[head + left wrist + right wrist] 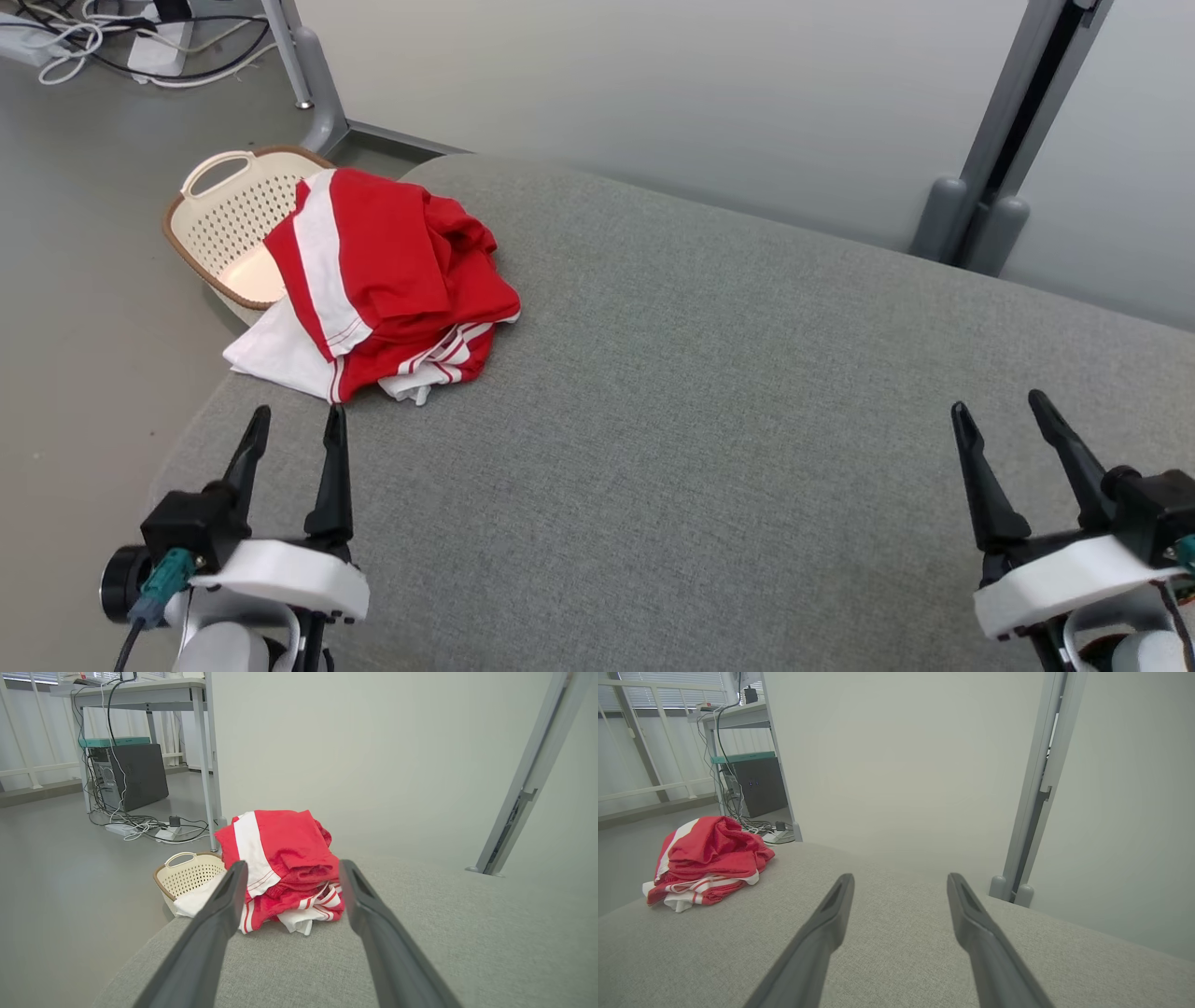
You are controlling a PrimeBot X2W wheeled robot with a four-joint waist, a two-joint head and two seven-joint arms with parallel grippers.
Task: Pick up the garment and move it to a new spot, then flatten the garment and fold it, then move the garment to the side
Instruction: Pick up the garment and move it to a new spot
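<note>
Well, the red-and-white garment (383, 280) lies bunched at the far-left corner of the grey cushion (700, 373), spilling over its edge. The left gripper (298, 413) at the cushion's near-left and the right gripper (997, 401) at its near-right both hover empty, fingers spread — I'd send the left in, pinching deep into the heap.

my left end effector (298, 413) hangs at the lower left over the grey counter (700, 392), fingers apart, tips pointing toward the garment (392, 271) near them. the garment, red with white stripes, lies crumpled at the counter's far left corner, one edge over a cream basket (224, 215) on the floor. my right end effector (997, 401) sits well apart at the lower right, fingers spread.
</note>
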